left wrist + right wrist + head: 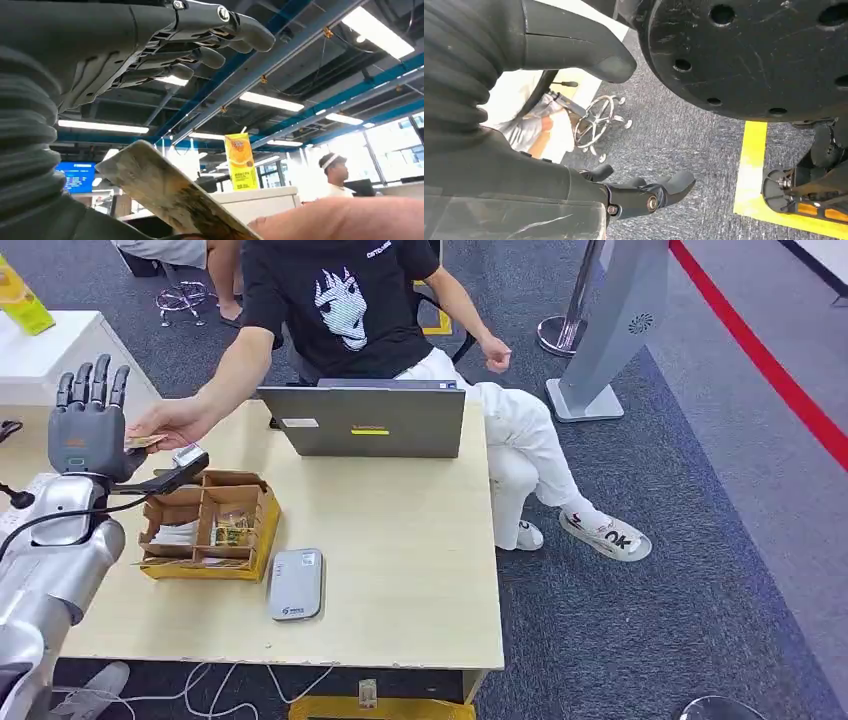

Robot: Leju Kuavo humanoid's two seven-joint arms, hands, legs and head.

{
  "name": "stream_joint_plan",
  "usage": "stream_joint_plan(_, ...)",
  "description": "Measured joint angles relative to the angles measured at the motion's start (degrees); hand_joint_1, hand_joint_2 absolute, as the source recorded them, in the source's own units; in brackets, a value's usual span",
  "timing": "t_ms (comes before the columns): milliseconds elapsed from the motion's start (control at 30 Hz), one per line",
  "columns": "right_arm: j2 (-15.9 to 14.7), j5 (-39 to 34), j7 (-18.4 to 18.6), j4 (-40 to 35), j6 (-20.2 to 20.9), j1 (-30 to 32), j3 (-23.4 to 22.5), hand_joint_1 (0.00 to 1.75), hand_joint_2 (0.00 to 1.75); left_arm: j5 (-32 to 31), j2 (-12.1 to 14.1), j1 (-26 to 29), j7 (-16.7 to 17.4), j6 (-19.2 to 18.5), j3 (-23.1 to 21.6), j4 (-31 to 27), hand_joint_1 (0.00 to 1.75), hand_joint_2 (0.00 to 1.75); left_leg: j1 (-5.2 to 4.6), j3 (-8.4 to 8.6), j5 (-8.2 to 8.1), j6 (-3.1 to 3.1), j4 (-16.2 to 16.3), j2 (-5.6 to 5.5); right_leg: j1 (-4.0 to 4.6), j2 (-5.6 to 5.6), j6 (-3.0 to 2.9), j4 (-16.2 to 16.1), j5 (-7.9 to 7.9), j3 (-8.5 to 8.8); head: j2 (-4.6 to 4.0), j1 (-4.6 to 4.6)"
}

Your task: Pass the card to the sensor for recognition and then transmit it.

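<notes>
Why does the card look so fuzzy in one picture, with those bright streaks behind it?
In the left wrist view the card sits very close to the lens, so it blurs, and the ceiling lights glare white. The head view is evenly lit and sharp on the table.

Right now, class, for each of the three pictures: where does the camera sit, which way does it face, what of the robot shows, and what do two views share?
Head view: high on the body, facing forward and down at the pale wooden table; left hand raised, fingers spread.
Left wrist view: behind the left hand, facing up at the ceiling; worn tan card near a person's hand.
Right wrist view: on the hanging arm, facing the grey carpet; right hand empty.
Shared: head and left wrist views show the card.
</notes>
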Motion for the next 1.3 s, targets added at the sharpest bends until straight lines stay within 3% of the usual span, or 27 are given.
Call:
stream_joint_plan(33, 0.0, -0.1, 0.0, 0.0, 0.0, 0.0, 0.0, 0.00, 1.75, 0.0, 0.0, 0.1, -0.2, 1.0, 0.2, 0.0, 1.75, 1.75, 0.00, 0.00, 0.00, 0.00, 0.0, 0.00, 0.00, 0.00, 0.00, 0.0, 0.00, 0.00, 0.00, 0.00)
stream_joint_plan(467, 0.0, -0.6, -0.2, 0.0, -0.2, 0.0, 0.2, 0.00, 1.75, -0.5, -0.6, 2.5, -3.3, 2.0, 5.2, -1.4, 1.75, 1.75, 0.00, -0.01, 0.00, 0.00, 0.0, 0.00, 0.00, 0.00, 0.00, 0.0, 0.00, -0.02, 0.00, 0.00)
stream_joint_plan(767, 0.0, -0.6, -0.3, 0.0, -0.2, 0.0, 0.2, 0.00, 1.75, -1.6, -0.9, 4.1, -4.7, 2.0, 8.8, -5.4, 1.75, 1.75, 0.00, -0.02, 0.00, 0.00, 0.0, -0.02, 0.00, -0.03, 0.01, 0.0, -0.01, -0.02, 0.00, 0.00)
stream_joint_plan(867, 0.0, -0.9, -0.3, 0.0, -0.2, 0.0, 0.2, 0.00, 1.75, -1.9, -1.4, 5.3, -7.2, 2.0, 10.5, -7.8, 1.75, 1.75, 0.00, -0.01, 0.00, 0.00, 0.0, -0.01, 0.00, -0.02, 0.01, 0.0, -0.01, -0.03, 0.00, 0.00)
stream_joint_plan(1000, 0.1, -2.1, -0.7, 0.0, -0.2, 0.0, 0.2, 0.00, 1.75, 4.7, -3.9, 8.9, -15.9, 2.2, 13.8, -13.3, 1.75, 1.75, -0.06, -0.01, -0.01, 0.01, 0.0, -0.02, -0.05, -0.03, 0.02, 0.0, -0.01, -0.03, 0.00, 0.00)
stream_joint_plan(1200, 0.2, -2.3, -0.7, 0.0, -0.2, 0.0, 0.2, 0.00, 1.75, 5.9, -4.5, 9.4, -16.9, 2.2, 13.9, -14.0, 1.75, 1.75, -0.06, -0.01, -0.01, 0.01, 0.0, -0.02, -0.06, -0.03, 0.02, 0.0, -0.01, -0.03, 0.00, 0.00)
stream_joint_plan(1233, 0.5, -3.2, -1.2, 0.1, -0.2, 0.0, 0.2, 0.00, 1.75, 11.5, -6.8, 13.3, -19.8, 2.0, 14.1, -19.2, 1.75, 1.75, -0.16, 0.01, -0.06, 0.08, 0.0, -0.02, -0.16, -0.02, 0.07, 0.0, -0.04, -0.02, 0.00, -0.07)
stream_joint_plan(1267, 0.6, -3.3, -1.2, 0.1, -0.2, 0.0, 0.2, 0.00, 1.75, 12.0, -6.8, 13.9, -19.9, 1.9, 14.1, -19.9, 1.75, 1.75, -0.17, 0.01, -0.07, 0.09, 0.0, -0.01, -0.17, -0.01, 0.09, 0.0, -0.06, -0.02, 0.00, -0.07)
stream_joint_plan(1300, 1.4, -4.8, -2.0, 0.8, -0.3, 0.2, 0.1, 0.00, 1.75, 14.8, -10.9, 23.7, -18.7, -2.3, 10.4, -33.2, 1.75, 1.75, -0.22, -0.01, -0.19, 0.22, 0.0, 0.00, -0.22, -0.01, 0.19, -0.1, -0.13, 0.01, 0.00, -0.02)
